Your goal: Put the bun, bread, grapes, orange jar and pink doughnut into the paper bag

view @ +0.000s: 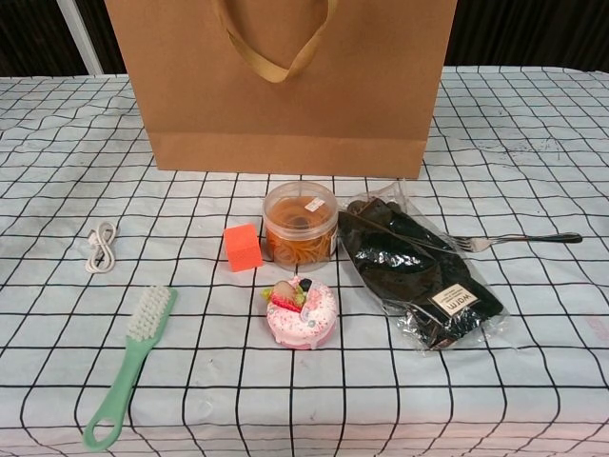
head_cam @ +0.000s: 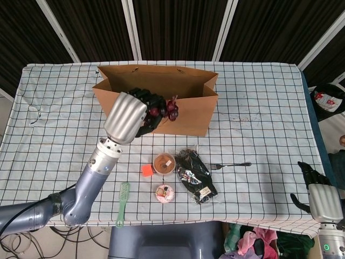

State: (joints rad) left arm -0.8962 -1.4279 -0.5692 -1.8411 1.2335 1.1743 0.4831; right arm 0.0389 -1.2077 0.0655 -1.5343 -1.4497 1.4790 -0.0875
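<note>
paper bag: stands upright at the back of the table, mouth open toward the ceiling, so things can be lowered in from above; its handle hangs down the front wall.
left hand: raised in front of the bag's front wall near the rim, fingers curled around the grapes; out of the chest view.
grapes: dark red bunch held in the left hand, hanging off its right edge against the bag's front, not yet over the opening by my reading.
right hand: low at the table's right edge, well apart from everything; its fingers are spread open.
orange jar: upright on the cloth in front of the bag, far below the left hand.
pink doughnut: flat on the cloth just in front of the jar.
</note>
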